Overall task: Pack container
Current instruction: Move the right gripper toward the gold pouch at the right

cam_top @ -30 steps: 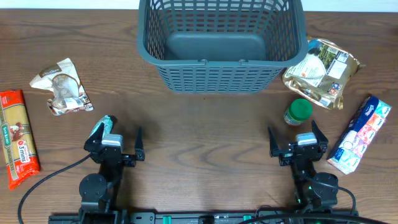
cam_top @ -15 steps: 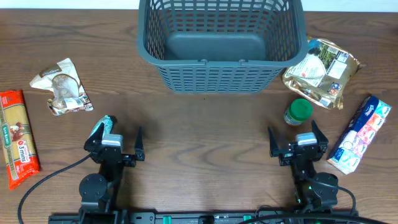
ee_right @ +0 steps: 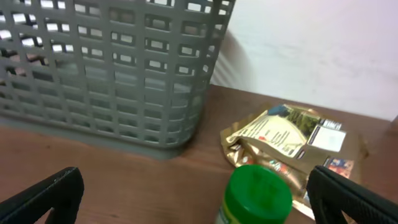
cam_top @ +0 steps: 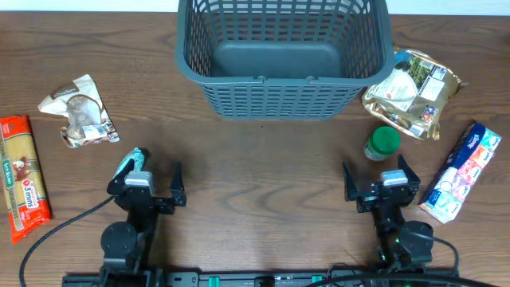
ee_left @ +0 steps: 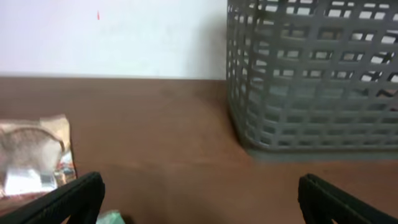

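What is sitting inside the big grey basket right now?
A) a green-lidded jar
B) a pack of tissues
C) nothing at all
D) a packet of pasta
C: from overhead the basket shows a bare bottom, while the green-lidded jar, pasta packet and tissue pack all lie outside it on the table.

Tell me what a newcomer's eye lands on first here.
The big dark grey container dominates, standing empty at the far centre. Groceries lie scattered either side: a red pasta pack and crumpled bag on the left, a gold pouch, green-lidded jar and tissue pack on the right. The left gripper and right gripper sit open in front.
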Controlling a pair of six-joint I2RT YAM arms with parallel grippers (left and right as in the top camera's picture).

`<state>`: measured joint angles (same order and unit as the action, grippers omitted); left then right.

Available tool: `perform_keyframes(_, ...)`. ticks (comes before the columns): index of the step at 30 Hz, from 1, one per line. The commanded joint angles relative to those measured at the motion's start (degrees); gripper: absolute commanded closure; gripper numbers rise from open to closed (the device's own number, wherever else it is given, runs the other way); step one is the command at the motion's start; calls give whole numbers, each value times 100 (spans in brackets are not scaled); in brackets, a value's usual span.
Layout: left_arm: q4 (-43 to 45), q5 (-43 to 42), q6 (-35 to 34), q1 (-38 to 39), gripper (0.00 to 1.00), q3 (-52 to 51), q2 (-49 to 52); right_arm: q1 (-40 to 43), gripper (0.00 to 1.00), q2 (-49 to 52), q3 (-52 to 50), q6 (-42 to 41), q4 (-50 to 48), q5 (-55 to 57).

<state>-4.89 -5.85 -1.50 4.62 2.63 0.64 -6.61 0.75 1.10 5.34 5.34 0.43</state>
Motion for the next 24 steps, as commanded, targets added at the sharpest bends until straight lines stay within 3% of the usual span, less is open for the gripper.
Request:
perform_keyframes(1,-719,-170,-752,17,2,389,42,17,1,52,-4,-1335,7,-79)
perform_keyframes(4,-1696,-122,-780,17,2,1373,407,17,1,59,177,-2288,192,-404)
perform_keyframes(7,-2566,-101,-706,17,2,2455,1174,17,1,146,640,-2354,577,-588)
perform_keyframes(9,-3213,-101,-400,17,2,3373,2100,39,1,435,1464,-2306,1447,-584)
perform_keyframes(15,-4277,-103,-197,17,2,4889,3842,70,1,1805,3783,-2380,3943,-584)
perform_keyframes(24,-5364,-103,-197,-68,2,6260,5263,70,1,4837,8030,-2374,7646,-280)
